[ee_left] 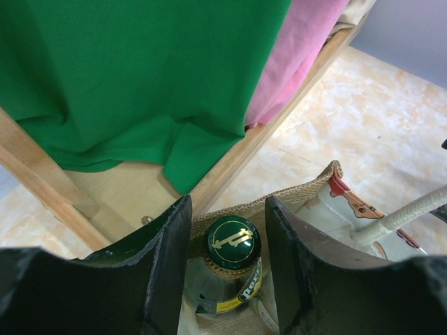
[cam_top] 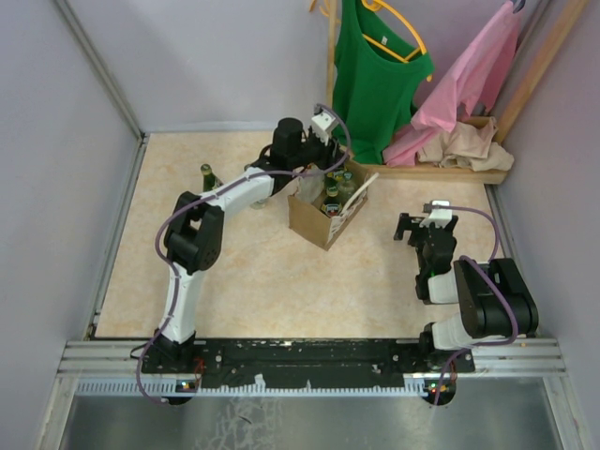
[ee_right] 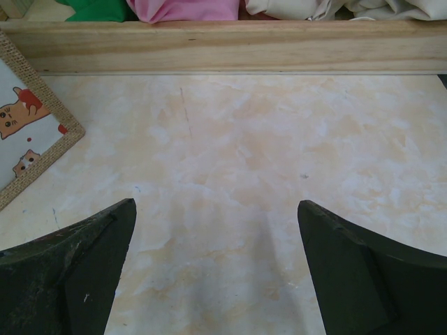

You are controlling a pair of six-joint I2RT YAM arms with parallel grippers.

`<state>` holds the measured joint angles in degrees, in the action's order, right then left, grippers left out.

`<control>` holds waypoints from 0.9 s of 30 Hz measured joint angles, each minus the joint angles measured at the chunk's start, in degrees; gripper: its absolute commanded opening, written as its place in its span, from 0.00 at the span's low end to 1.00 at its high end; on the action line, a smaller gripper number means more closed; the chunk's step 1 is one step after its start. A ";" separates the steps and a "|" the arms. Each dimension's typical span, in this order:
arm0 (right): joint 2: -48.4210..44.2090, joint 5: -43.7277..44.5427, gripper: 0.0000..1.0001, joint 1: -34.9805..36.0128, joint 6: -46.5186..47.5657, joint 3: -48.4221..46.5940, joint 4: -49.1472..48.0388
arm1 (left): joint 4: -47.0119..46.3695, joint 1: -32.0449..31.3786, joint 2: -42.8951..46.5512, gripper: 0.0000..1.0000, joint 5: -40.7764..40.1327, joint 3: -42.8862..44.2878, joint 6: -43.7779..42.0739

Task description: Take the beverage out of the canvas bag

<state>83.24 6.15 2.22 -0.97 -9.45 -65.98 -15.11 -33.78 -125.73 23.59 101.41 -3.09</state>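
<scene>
The tan canvas bag (cam_top: 317,217) stands at mid table with white loop handles and several bottles inside. In the left wrist view its woven rim (ee_left: 307,190) and one white handle (ee_left: 405,215) show. A green bottle with a gold-printed cap (ee_left: 234,242) stands upright in the bag. My left gripper (ee_left: 227,202) is over the bag (cam_top: 323,169), open, with one finger on each side of the cap and a thin gap at both sides. My right gripper (ee_right: 215,204) is open and empty above bare table, right of the bag (cam_top: 414,230).
Another green bottle (cam_top: 207,176) stands on the table left of the bag. A wooden clothes rack base (cam_top: 441,171) with a green top (cam_top: 375,75) and pink garment (cam_top: 469,80) sits right behind the bag. The bag's printed side (ee_right: 28,139) is at my right gripper's left.
</scene>
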 measured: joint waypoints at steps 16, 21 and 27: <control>0.00 0.00 0.99 0.00 0.00 0.00 0.00 | -3.48 -0.37 -2.67 0.00 -1.09 0.00 -0.37; 0.00 0.00 0.99 0.00 0.00 0.00 0.00 | -3.61 -0.37 -2.67 0.00 -1.22 0.00 -0.39; 0.00 0.00 0.99 0.00 0.00 0.00 0.00 | -3.61 -0.63 -1.73 0.00 -1.81 -0.98 -0.96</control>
<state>83.24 6.15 2.22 -0.97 -9.45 -65.98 -18.72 -34.41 -127.46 21.78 100.42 -4.05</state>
